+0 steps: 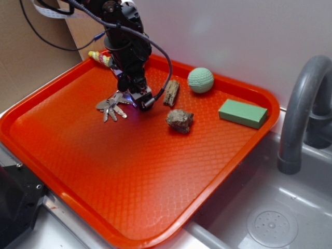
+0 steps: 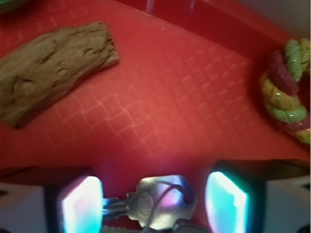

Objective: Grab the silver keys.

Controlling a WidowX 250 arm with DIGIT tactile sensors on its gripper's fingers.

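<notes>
The silver keys (image 1: 110, 107) lie fanned out on the orange tray (image 1: 155, 176), left of centre near the back. My gripper (image 1: 136, 99) is down at the tray, right over the ring end of the bunch. In the wrist view the keys (image 2: 160, 201) sit between my two glowing pads (image 2: 81, 204), with a gap on the right only. The jaws are open and astride the keys, not closed on them.
A brown wood chunk (image 1: 171, 92) lies just right of the gripper, also in the wrist view (image 2: 51, 70). A brown-grey rock (image 1: 180, 120), green ball (image 1: 201, 80), green block (image 1: 243, 113) and rope toy (image 2: 286, 92) are on the tray. A sink and faucet (image 1: 301, 114) stand at right.
</notes>
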